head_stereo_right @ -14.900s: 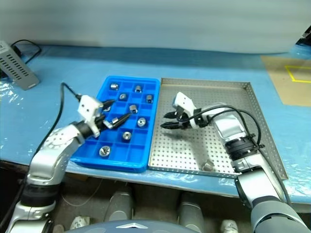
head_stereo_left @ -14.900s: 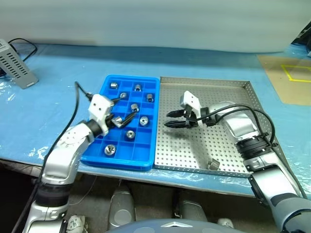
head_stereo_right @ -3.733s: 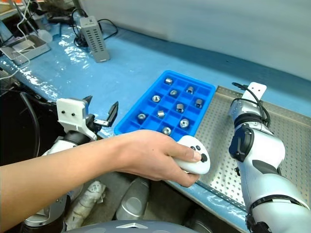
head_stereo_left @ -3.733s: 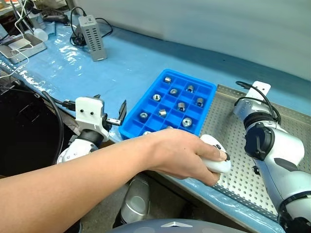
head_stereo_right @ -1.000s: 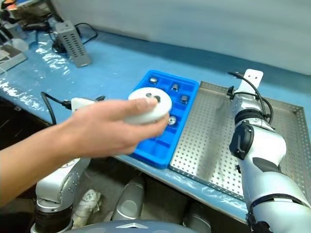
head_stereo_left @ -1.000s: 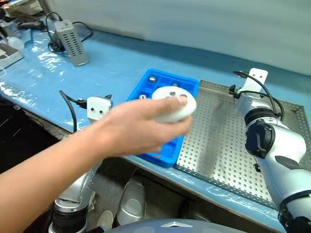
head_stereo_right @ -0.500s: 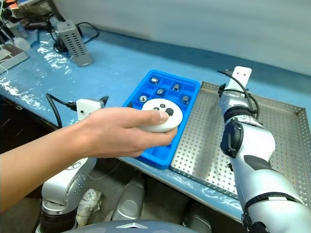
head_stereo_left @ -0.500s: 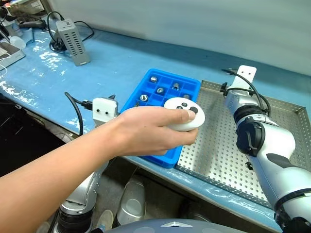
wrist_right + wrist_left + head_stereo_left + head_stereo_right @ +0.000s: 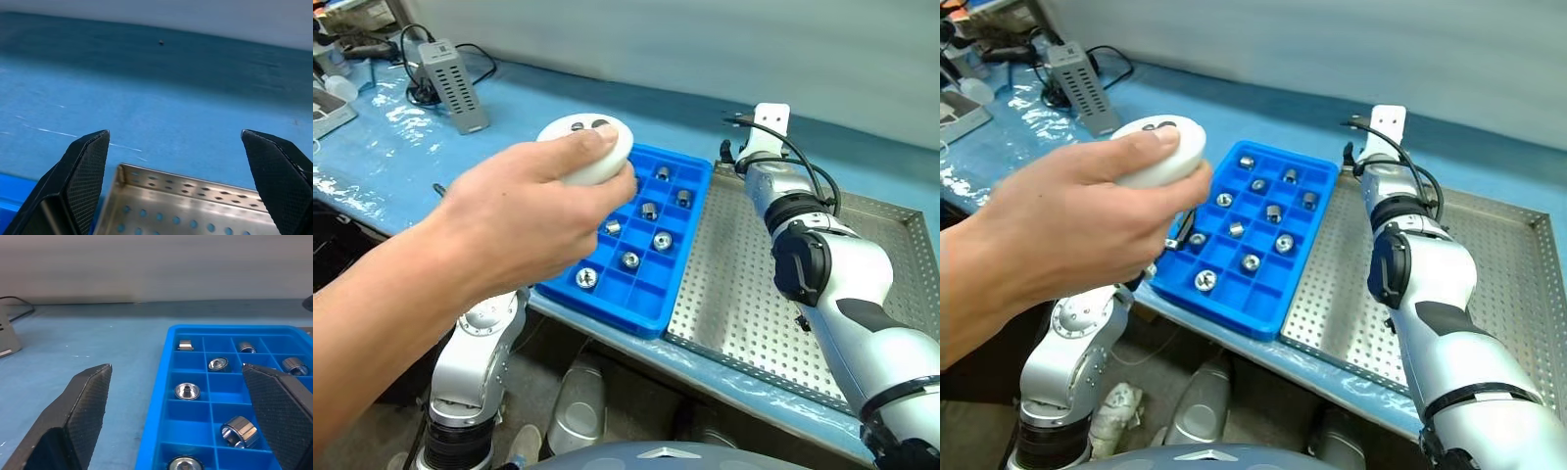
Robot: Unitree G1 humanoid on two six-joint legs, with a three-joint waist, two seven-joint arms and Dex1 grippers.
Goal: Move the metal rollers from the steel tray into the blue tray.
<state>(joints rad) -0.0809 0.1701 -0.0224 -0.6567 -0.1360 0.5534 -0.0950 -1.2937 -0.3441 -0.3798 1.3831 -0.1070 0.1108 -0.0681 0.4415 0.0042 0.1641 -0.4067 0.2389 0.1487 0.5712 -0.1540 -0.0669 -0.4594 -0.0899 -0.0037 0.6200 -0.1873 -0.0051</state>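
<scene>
The blue tray (image 9: 607, 309) lies left of the steel tray (image 9: 734, 284) on the table. Several metal rollers (image 9: 662, 240) sit one to a compartment in the blue tray. In the left wrist view my left gripper (image 9: 175, 367) is open and empty, level with the blue tray's near end, with rollers (image 9: 238, 431) ahead of it. My right gripper (image 9: 174, 132) is open and empty above the steel tray's far left corner rim (image 9: 161, 174). My right arm (image 9: 832, 274) hides part of the perforated floor.
A person's hand (image 9: 519, 220) holds a white round controller (image 9: 590, 147) above the table, over the left edge of the blue tray, covering my left arm. A grey ribbed box (image 9: 450, 70) with cables stands at the far left on the blue table cover.
The person's hand with the controller has risen and moved left, uncovering most of the blue tray. My right arm has swung left toward the steel tray's far left corner. The left gripper has moved.
</scene>
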